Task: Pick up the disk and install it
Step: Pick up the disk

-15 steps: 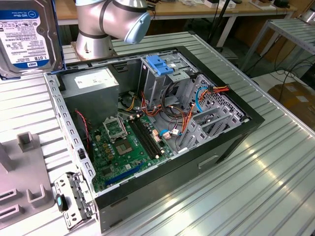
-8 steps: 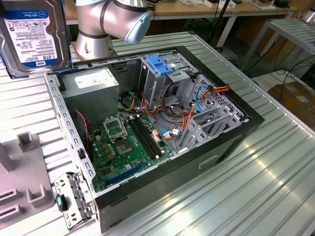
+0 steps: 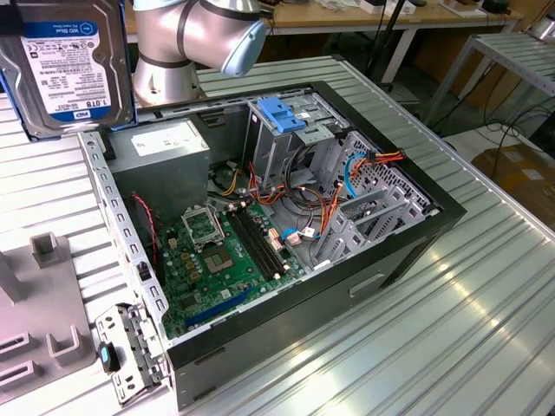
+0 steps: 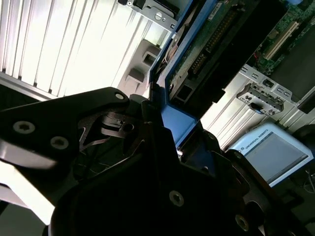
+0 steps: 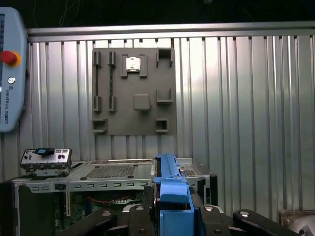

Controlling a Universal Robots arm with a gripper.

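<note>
The disk (image 3: 65,65) hangs in the air at the exterior view's upper left, above the table beside the open computer case (image 3: 416,251), with its labelled face toward the camera. My gripper (image 5: 172,214) is shut on the disk, its black fingers (image 5: 135,216) pressed against the blue plastic rail (image 5: 172,189) in the first wrist view. In the second wrist view the disk's circuit-board side (image 4: 211,44) and blue edge (image 4: 177,123) rise out of the gripper (image 4: 165,128). The grey drive cage with the blue handle (image 3: 284,117) stands inside the case, apart from the disk.
Inside the case lie the motherboard (image 3: 221,251), the power supply (image 3: 160,147) and loose cables (image 3: 334,186). A grey fixture plate (image 3: 43,334) and a small metal bracket (image 3: 126,347) lie on the ribbed table at the exterior view's left. The teach pendant (image 5: 10,73) lies beyond.
</note>
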